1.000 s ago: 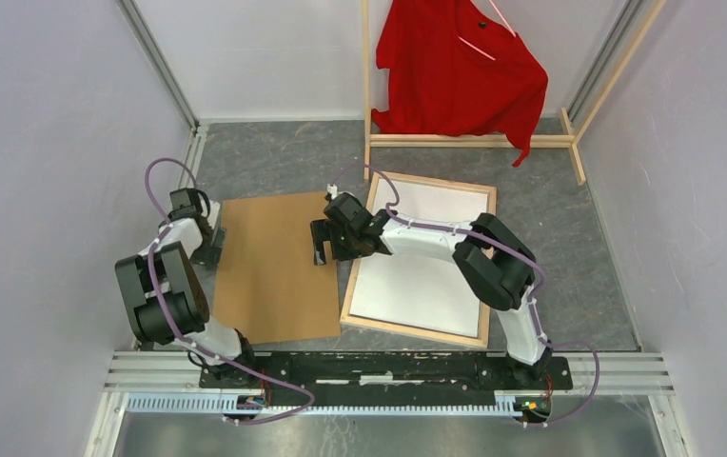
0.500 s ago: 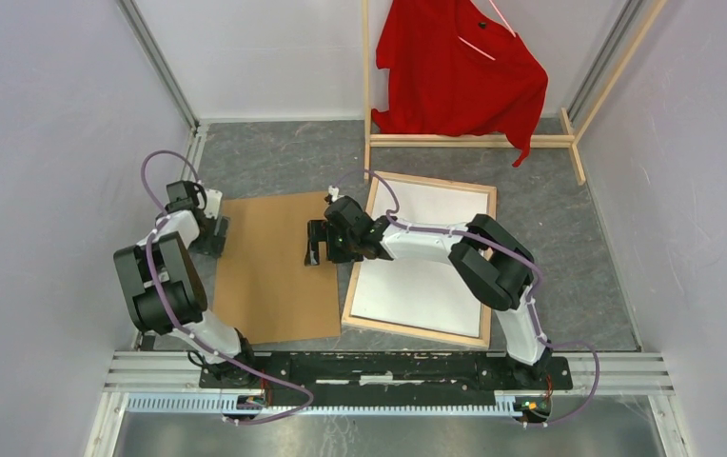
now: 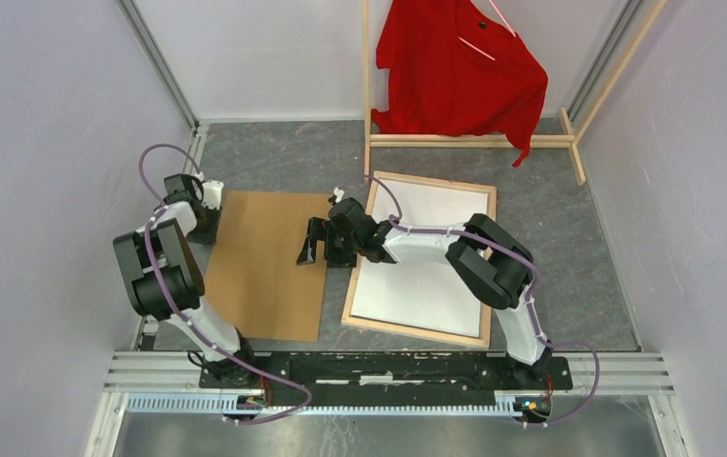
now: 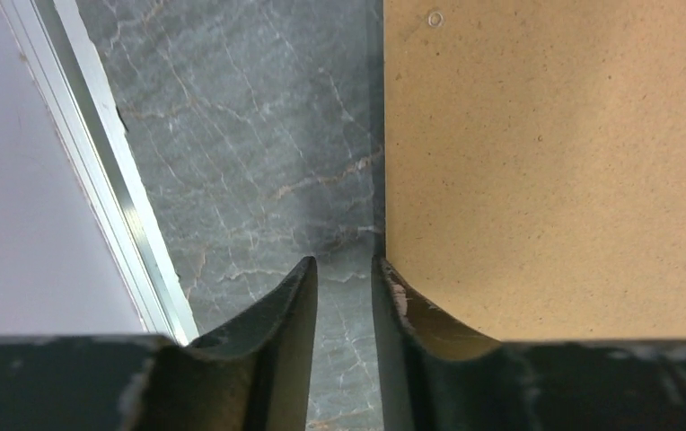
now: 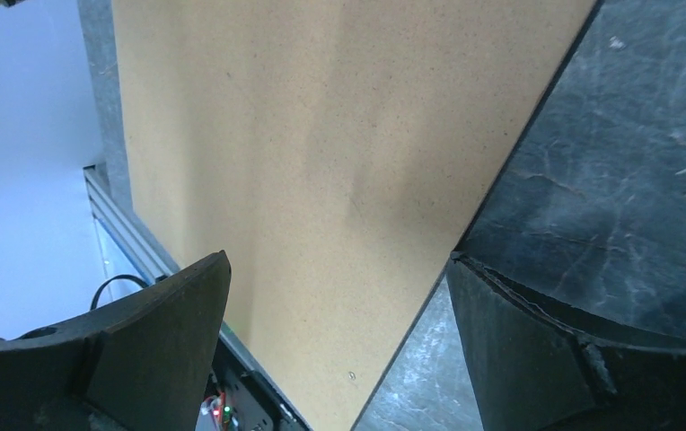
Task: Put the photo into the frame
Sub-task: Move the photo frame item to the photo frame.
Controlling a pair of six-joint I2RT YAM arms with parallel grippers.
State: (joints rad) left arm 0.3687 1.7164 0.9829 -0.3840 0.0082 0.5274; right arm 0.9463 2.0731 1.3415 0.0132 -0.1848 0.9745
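Note:
The frame (image 3: 486, 255) lies flat right of centre, bare-wood side up, and a white sheet fills it; I cannot tell whether that is the photo's back. The brown backing board (image 3: 265, 276) lies to its left. My left gripper (image 3: 207, 225) sits at the board's far left corner. In the left wrist view that gripper (image 4: 346, 269) shows a narrow gap with only table in it, and the board (image 4: 555, 162) edge lines up with the right finger. My right gripper (image 3: 314, 246) hovers wide open over the board's right edge. In the right wrist view that gripper (image 5: 339, 296) holds nothing above the board (image 5: 321, 162).
A wooden clothes rack (image 3: 367, 86) with a red shirt (image 3: 460, 71) stands at the back. Pale walls close in on both sides, with a metal rail (image 4: 97, 162) along the left wall. The arm bases sit on the black bar (image 3: 379, 367) at the near edge.
The left gripper's jaws have narrowed from wide open and it has shifted toward the back. The board has swung slightly left. The right gripper has moved a little left over it.

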